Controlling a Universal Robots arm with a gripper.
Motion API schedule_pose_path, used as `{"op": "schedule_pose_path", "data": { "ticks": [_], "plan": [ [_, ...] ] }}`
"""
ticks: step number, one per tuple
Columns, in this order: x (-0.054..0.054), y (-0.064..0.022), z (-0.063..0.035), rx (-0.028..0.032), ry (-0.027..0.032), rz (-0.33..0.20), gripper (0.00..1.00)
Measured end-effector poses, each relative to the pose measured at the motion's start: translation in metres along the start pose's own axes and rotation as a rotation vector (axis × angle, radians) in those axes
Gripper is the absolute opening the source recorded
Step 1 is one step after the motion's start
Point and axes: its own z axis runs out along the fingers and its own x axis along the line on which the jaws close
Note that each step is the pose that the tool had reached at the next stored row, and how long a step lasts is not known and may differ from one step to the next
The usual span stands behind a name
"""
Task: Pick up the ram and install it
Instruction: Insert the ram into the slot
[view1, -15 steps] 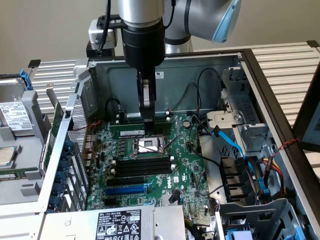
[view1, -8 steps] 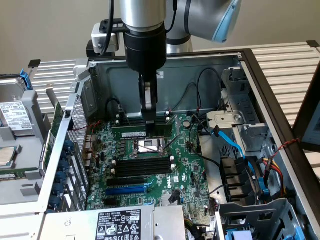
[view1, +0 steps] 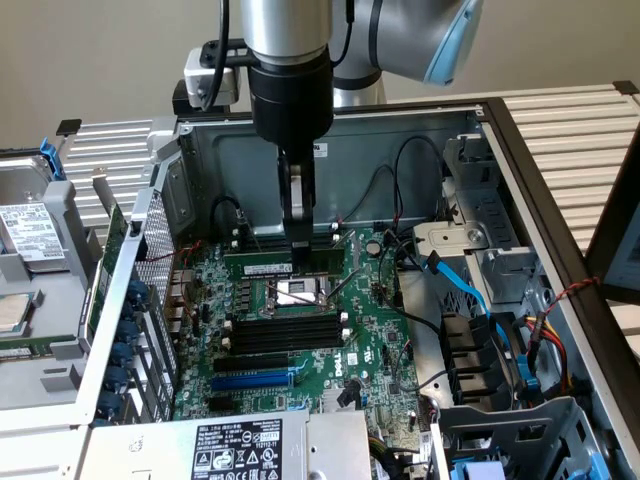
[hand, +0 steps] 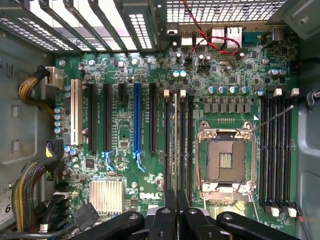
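Note:
The ram (view1: 255, 268) is a long, thin green stick with a white label strip. It stands on edge over the black slots on the near side of the CPU socket (view1: 297, 293) on the motherboard. My gripper (view1: 300, 250) reaches straight down into the open computer case, shut on the stick's top edge near its middle. In the wrist view the ram (hand: 176, 140) shows edge-on as a thin line between my fingers (hand: 170, 210), lined up along the black slots beside the socket (hand: 225, 160). I cannot tell whether it is pressed into a slot.
A second bank of black slots (view1: 285, 335) lies on the socket's far side, with a long blue slot (view1: 255, 380) on the near side. Blue cables (view1: 465, 285) and drive bays crowd the exterior view's right. A labelled power supply (view1: 235, 450) sits at the front. The case walls (view1: 400, 140) enclose the board.

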Motion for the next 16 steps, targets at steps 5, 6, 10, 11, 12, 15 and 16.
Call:
{"op": "schedule_pose_path", "data": {
  "ticks": [5, 6, 10, 11, 12, 15, 16],
  "plan": [
    [0.000, 0.0000, 0.0014, -0.0002, 0.0101, 0.000, 0.12],
    [0.000, 0.0000, 0.0019, -0.0001, 0.0100, 0.000, 0.12],
    [0.000, 0.0001, 0.0049, -0.0001, 0.0092, 0.000, 0.12],
    [0.000, 0.0001, 0.0059, -0.0002, 0.0085, 0.000, 0.12],
    [0.000, 0.0002, 0.0069, -0.0003, 0.0077, 0.000, 0.12],
    [0.000, 0.0001, 0.0097, -0.0007, 0.0005, 0.000, 0.12],
    [0.000, 0.0001, 0.0104, -0.0009, -0.0040, 0.000, 0.12]
  ]
}}
